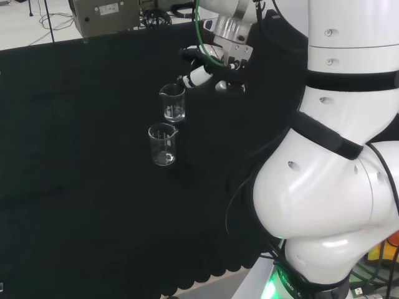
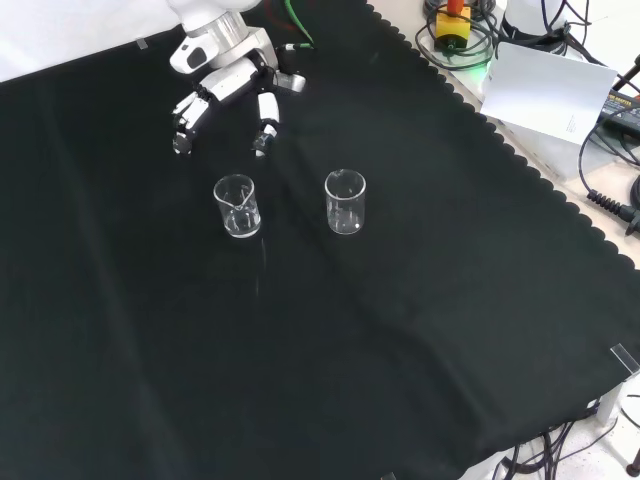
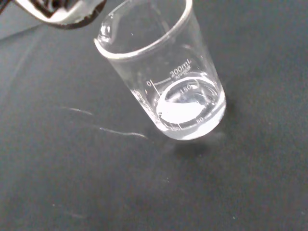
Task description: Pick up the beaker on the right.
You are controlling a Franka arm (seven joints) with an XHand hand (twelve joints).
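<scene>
Two clear glass beakers stand upright on the black cloth. In the front view they sit side by side, one on the left (image 2: 237, 205) and one on the right (image 2: 345, 201). In the head view the same pair stand one behind the other, the farther beaker (image 1: 173, 103) and the nearer beaker (image 1: 163, 144). The hand (image 2: 228, 88) hovers just behind the left beaker of the front view, open, its fingers (image 2: 264, 128) spread and pointing down, touching nothing. In the head view the hand (image 1: 201, 73) is just right of the farther beaker. The wrist view has one beaker with some clear liquid in it close by.
The arm's white links (image 1: 336, 156) take up the head view's right side. A grey box (image 1: 106, 14) stands beyond the cloth's far edge. In the front view, a white board (image 2: 545, 95), cables and a yellow device (image 2: 455, 20) lie past the scalloped cloth edge.
</scene>
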